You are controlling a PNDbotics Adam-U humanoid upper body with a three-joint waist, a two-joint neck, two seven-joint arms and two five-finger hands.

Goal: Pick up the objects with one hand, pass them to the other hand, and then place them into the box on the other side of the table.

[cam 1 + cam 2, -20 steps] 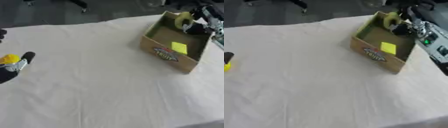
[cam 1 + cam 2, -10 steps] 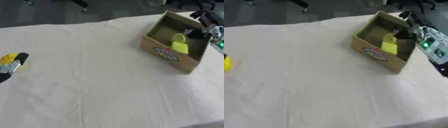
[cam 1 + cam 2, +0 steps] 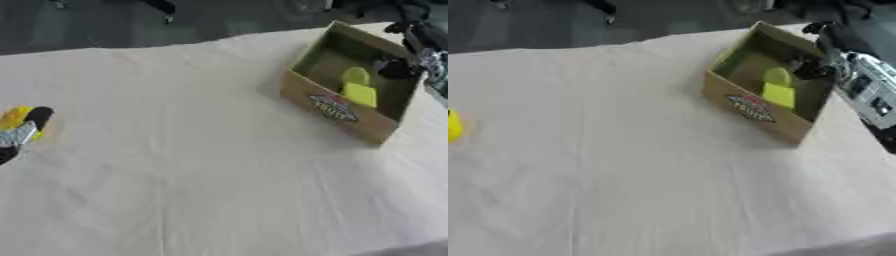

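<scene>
1. A brown cardboard box is sitting near the far right corner of the table, which is covered in a white cloth. The box is open at the top and is showing a printed label on its near outer wall.
2. Inside the box, two yellow-green objects are lying on the floor against the near wall, with a rounder one behind a squarer one. Their exact kind is not clear.
3. The right hand is reaching into the box from the right edge, just beside the yellow-green objects. Whether its fingers are curled or straight cannot be told, and it is not clear that it is touching anything.
4. At the left edge of the table, the left hand is showing only in part, next to a yellow object. Whether the hand is holding that object cannot be told.
</scene>
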